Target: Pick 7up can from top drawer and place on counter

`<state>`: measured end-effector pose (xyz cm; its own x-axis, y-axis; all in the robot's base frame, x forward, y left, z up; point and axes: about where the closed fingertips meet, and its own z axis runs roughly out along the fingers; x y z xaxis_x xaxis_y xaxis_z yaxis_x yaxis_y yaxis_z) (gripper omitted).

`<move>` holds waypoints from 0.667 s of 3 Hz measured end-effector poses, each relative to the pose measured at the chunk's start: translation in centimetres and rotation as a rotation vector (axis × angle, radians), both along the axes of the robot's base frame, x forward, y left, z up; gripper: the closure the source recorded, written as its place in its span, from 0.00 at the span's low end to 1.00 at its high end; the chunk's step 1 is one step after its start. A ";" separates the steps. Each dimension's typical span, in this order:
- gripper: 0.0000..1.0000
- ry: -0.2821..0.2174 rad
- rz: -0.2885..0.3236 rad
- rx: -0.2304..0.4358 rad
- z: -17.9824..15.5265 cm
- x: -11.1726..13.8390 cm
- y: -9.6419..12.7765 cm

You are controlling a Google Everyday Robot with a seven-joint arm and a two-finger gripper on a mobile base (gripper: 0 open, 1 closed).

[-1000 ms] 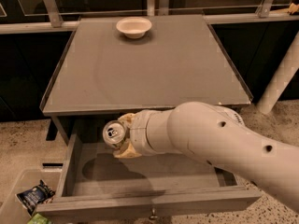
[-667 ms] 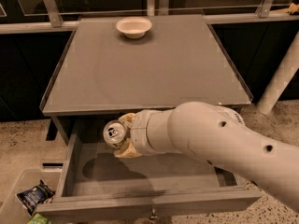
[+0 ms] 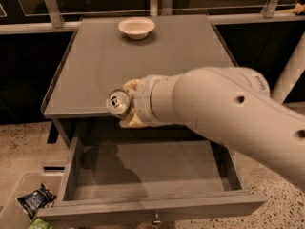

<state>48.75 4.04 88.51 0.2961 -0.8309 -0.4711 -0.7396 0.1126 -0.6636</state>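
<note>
The 7up can point(image 3: 118, 101) is a small silver can with a shiny pull-tab top. My gripper point(image 3: 127, 105) is shut on it and holds it in the air over the counter's front edge, above the back of the open top drawer point(image 3: 147, 175). The drawer is pulled out, grey inside, with a small metal knob point(image 3: 156, 219) on its front panel. The counter point(image 3: 143, 61) is a large flat grey tabletop behind the drawer. My big white arm point(image 3: 228, 113) comes in from the right and hides part of the counter and drawer.
A white bowl point(image 3: 137, 27) stands at the back middle of the counter. A clear bin with snack packets point(image 3: 33, 200) sits on the speckled floor at the lower left. A white post point(image 3: 290, 75) rises at the right. Glass railing runs behind the counter.
The gripper has lifted the can from just over the drawer's back up to the level of the counter's front edge.
</note>
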 end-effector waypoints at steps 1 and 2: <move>1.00 -0.070 -0.083 -0.014 5.0 2.7 -3.2; 1.00 -0.021 -0.191 0.024 8.2 6.6 -8.0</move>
